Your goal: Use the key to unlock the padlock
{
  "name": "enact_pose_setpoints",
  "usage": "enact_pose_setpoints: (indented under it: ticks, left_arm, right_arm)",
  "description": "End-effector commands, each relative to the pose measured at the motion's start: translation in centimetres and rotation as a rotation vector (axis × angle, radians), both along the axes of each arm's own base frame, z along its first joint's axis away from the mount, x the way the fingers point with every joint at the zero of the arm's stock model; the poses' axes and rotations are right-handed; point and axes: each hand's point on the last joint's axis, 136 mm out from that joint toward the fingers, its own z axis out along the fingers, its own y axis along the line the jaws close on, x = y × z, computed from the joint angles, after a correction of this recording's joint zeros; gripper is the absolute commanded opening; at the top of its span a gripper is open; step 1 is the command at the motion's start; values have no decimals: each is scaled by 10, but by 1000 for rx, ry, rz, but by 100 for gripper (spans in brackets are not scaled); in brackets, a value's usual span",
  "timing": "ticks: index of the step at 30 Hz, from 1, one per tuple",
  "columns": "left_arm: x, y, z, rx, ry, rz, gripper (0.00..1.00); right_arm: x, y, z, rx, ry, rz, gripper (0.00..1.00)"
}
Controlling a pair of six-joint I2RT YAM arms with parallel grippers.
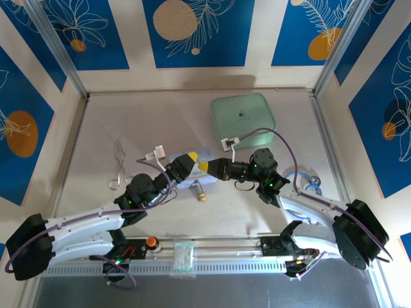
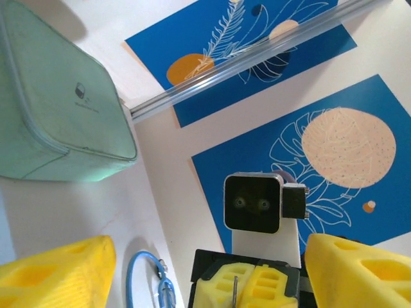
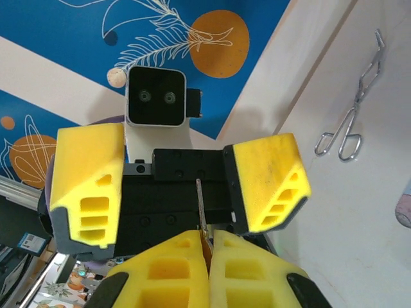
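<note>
The small brass padlock (image 1: pixel 200 190) lies on the table just in front of the two grippers, touched by neither. My right gripper (image 1: pixel 207 167) (image 3: pixel 209 240) is shut on the key (image 3: pixel 200 205), whose thin silver blade sticks out past its yellow pads. That blade points into the gap of my left gripper (image 1: pixel 188 160) (image 3: pixel 176 183), which faces it tip to tip with its fingers spread wide and clear of the blade. The left wrist view shows the right gripper (image 2: pixel 250 285) pinching the key (image 2: pixel 236 289) between the left gripper's two open yellow fingers (image 2: pixel 58 269).
A pale green case (image 1: pixel 244 115) (image 2: pixel 51 109) sits at the back right. Silver forceps (image 1: pixel 119 168) (image 3: pixel 353 122) lie at the left. A blue ring (image 1: pixel 307 183) (image 2: pixel 144 276) lies by the right arm. A pale blue tin (image 1: pixel 204 154) lies partly under the grippers.
</note>
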Motion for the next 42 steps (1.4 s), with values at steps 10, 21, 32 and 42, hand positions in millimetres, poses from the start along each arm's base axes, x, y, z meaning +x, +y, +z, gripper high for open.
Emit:
enact_pose_setpoints:
  ticks: [10, 21, 32, 42]
  left_arm:
    - [-15, 14, -84, 583, 273, -37, 62]
    - [-44, -10, -163, 775, 387, -132, 57]
    - [-32, -35, -210, 862, 358, -140, 60]
    - [-26, -29, -240, 920, 422, -80, 57]
  right_arm:
    - [3, -34, -81, -425, 180, -98, 0]
    - [-6, -74, -130, -568, 294, -183, 0]
    - [-15, -78, -143, -573, 318, -177, 0]
    - [-23, -85, -147, -575, 325, -187, 0]
